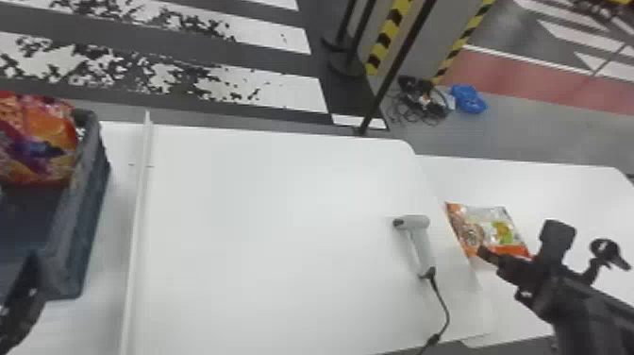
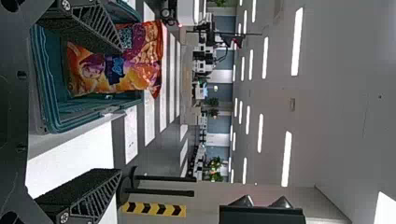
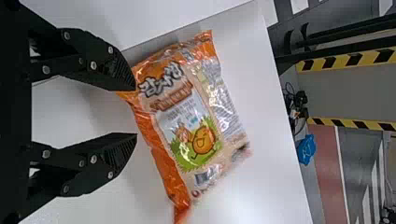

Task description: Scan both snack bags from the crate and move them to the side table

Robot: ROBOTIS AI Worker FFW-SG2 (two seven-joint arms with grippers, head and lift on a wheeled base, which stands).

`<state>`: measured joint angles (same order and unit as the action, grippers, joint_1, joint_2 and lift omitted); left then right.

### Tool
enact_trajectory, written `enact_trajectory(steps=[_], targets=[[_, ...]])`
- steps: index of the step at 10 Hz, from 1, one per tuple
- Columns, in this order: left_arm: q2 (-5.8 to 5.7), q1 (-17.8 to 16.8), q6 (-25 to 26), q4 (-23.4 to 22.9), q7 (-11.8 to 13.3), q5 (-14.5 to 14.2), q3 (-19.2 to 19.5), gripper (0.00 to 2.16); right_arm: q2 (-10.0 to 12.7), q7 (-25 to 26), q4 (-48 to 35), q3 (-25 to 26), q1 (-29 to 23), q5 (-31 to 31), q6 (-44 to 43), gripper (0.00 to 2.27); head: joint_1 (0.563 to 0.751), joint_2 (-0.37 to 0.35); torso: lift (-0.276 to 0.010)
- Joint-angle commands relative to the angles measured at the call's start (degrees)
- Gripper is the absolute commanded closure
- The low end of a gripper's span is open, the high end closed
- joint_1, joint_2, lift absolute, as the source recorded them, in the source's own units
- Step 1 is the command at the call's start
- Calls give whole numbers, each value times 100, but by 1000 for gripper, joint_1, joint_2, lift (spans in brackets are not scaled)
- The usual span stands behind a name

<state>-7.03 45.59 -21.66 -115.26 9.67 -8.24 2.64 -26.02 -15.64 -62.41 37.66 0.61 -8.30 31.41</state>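
Orange-and-silver snack bag (image 1: 502,229) on the white side table (image 1: 580,193); red, orange and purple snack bag (image 1: 40,141) in the blue-green plastic crate (image 1: 89,189)

The crate bag is cut off by the head view's left edge; a finger of the black left pincer (image 1: 21,302) hides part of it in the wrist view. That pincer is wide open, gripping nothing. The black right pincer (image 1: 552,257) is also parted and empty, just by the orange bag; whether one tip touches it, I cannot tell.

The orange bag lies flat near the side table's left edge, long axis roughly left to right, lettered end left. The crate bag stands upright, rising above the rim. A pale grey handheld scanner (image 1: 422,245) lies near the white main table's (image 1: 264,226) right edge, cable toward the near edge.
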Motion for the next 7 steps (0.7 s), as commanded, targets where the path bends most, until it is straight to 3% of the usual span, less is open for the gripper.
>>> enact_trajectory(steps=[1, 3, 5, 7], targets=[[-9, 3, 0, -6, 0, -11, 17, 83, 18, 44, -17, 4, 0, -75, -34, 46, 695, -350, -75], [0, 11, 0, -14, 0, -20, 26, 83, 168, 79, -395, 145, -255, -470, -526, 49, 695, -350, -75], [0, 11, -18, -14, 0, -20, 26, 83, 528, 26, -1327, 224, -703, -813, -842, 49, 695, -350, -75], [9, 11, 0, -23, 9, -20, 26, 83, 994, 17, -2495, 48, -1195, -752, -877, 49, 695, -350, -75]])
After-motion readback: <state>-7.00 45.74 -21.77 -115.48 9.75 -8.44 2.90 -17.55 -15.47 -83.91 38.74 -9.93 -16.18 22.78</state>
